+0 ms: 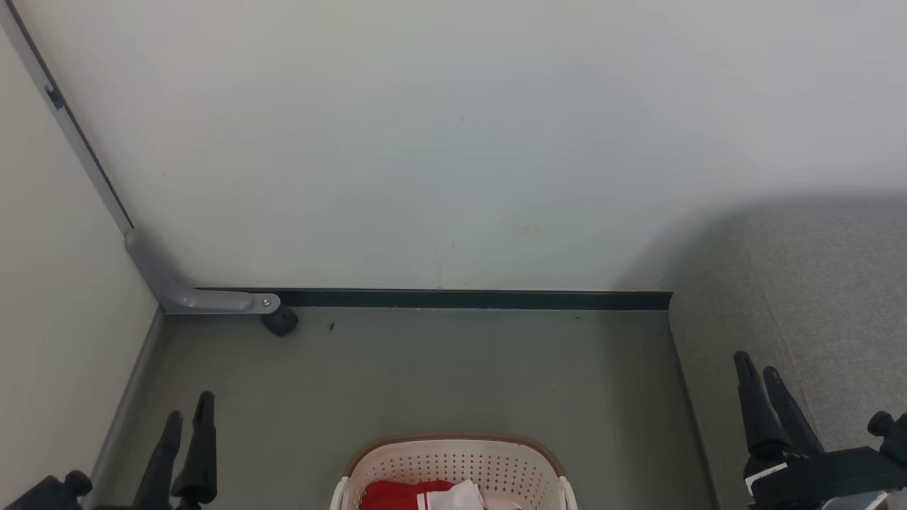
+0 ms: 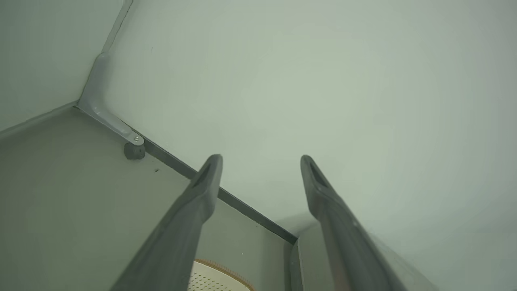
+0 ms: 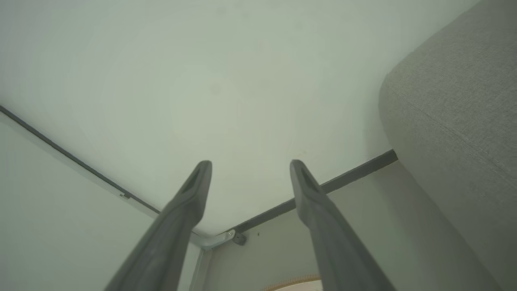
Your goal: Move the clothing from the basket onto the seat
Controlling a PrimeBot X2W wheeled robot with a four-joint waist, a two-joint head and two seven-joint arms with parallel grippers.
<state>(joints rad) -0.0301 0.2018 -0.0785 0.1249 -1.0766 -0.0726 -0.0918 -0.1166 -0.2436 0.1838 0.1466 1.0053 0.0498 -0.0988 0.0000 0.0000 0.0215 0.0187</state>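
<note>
The cream-white basket [image 1: 453, 467] with a brown rim stands on the floor at the bottom middle of the head view. Red clothing [image 1: 397, 494] with white parts lies inside it. A sliver of the basket rim [image 2: 220, 273] shows in the left wrist view, and another sliver [image 3: 297, 283] in the right wrist view. The grey seat [image 1: 815, 297] rises at the right, its rounded corner [image 3: 452, 105] large in the right wrist view. My left gripper [image 1: 189, 414] is open at the lower left, left of the basket. My right gripper [image 1: 757, 367] is open at the lower right, in front of the seat. Both hold nothing.
A pale wall [image 1: 453, 142] with a dark baseboard [image 1: 468, 299] closes the far side. A second wall [image 1: 64, 297] stands at the left. A grey metal bracket [image 1: 191, 294] and a small dark stopper [image 1: 280, 322] sit in the corner. Grey-green floor [image 1: 425, 375] lies between basket and wall.
</note>
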